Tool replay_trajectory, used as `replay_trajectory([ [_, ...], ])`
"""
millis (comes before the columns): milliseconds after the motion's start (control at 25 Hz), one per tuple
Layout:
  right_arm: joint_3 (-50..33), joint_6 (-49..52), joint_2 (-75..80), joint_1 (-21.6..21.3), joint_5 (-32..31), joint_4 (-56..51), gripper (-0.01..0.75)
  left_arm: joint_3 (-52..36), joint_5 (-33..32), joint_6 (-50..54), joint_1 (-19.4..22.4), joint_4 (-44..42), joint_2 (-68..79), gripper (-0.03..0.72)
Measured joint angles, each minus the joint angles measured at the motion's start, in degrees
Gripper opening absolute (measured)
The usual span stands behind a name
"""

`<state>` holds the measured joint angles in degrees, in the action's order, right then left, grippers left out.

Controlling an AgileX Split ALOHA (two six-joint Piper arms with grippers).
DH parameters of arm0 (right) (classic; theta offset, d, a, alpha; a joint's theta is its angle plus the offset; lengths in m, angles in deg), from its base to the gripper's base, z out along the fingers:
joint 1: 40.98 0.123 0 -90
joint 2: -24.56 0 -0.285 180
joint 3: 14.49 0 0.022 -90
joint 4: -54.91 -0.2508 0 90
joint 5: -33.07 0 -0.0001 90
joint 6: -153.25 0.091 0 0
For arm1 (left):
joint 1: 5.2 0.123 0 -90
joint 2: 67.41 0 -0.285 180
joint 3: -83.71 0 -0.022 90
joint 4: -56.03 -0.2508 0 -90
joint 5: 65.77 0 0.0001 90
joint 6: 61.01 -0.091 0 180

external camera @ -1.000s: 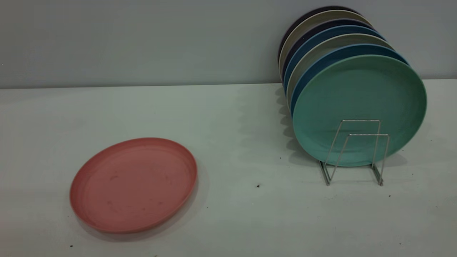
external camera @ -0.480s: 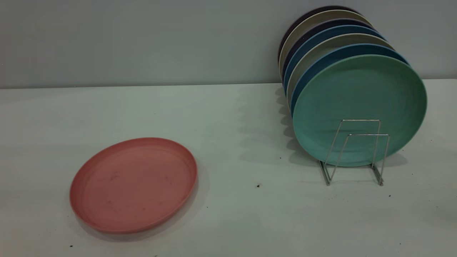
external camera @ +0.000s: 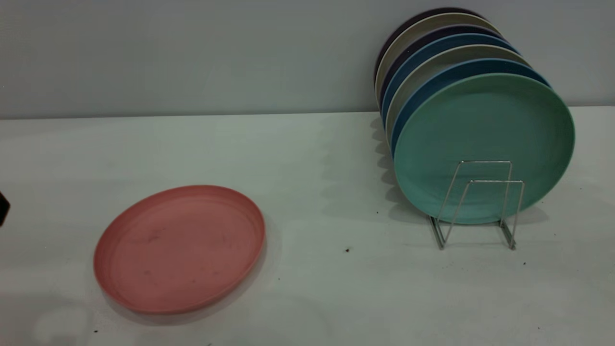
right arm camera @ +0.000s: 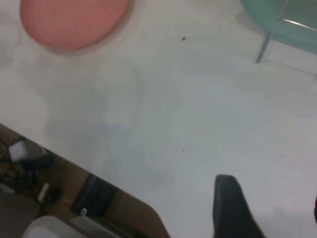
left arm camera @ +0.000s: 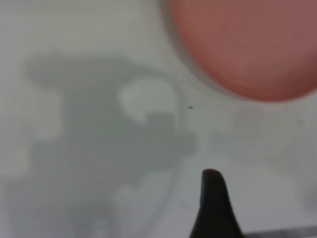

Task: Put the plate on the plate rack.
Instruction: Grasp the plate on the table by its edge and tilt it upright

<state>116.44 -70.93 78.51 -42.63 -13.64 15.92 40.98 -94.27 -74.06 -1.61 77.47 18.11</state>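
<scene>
The salmon-pink plate (external camera: pixel 180 249) lies flat on the white table at the front left, with nothing touching it. It also shows in the left wrist view as the plate (left arm camera: pixel 247 44) and, farther off, in the right wrist view as the plate (right arm camera: pixel 74 20). The wire plate rack (external camera: pixel 480 206) stands at the right, its two front loops bare. My left gripper (left arm camera: pixel 267 198) is open and hovers over bare table short of the plate; only a dark tip of it (external camera: pixel 2 209) shows at the exterior view's left edge. My right gripper (right arm camera: pixel 270 198) is open above the table's near edge.
A teal-green plate (external camera: pixel 483 144) stands upright in the rack, with several blue, beige and dark plates behind it against the wall. The rack's foot (right arm camera: pixel 262 49) shows in the right wrist view. Beyond the table edge lie a wooden floor and cables (right arm camera: pixel 29 163).
A dark part of the left gripper has come into the exterior view at the left edge, and a shadow has spread over the front-left table. Plate and rack have not moved.
</scene>
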Motion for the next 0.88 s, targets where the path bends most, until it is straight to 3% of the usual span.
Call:
replay_trajectory([
  [120,0.00,-1.86,0.45,0.00,0.37,-1.95,0.417,0.72,1.97,-12.02,3.63,11.23,6.89,0.541],
  [280,0.00,-3.36,0.50,0.00,0.55,-3.61,0.417,2.34,3.53,-30.58,4.50,31.46,16.58,0.541],
  [400,0.00,-3.62,0.50,0.00,0.55,-3.73,0.417,2.97,5.95,-39.22,4.74,41.56,23.25,0.541],
  [880,0.00,-3.82,0.54,0.00,0.92,-3.77,0.417,4.84,9.50,-57.73,4.74,64.47,39.27,0.516],
])
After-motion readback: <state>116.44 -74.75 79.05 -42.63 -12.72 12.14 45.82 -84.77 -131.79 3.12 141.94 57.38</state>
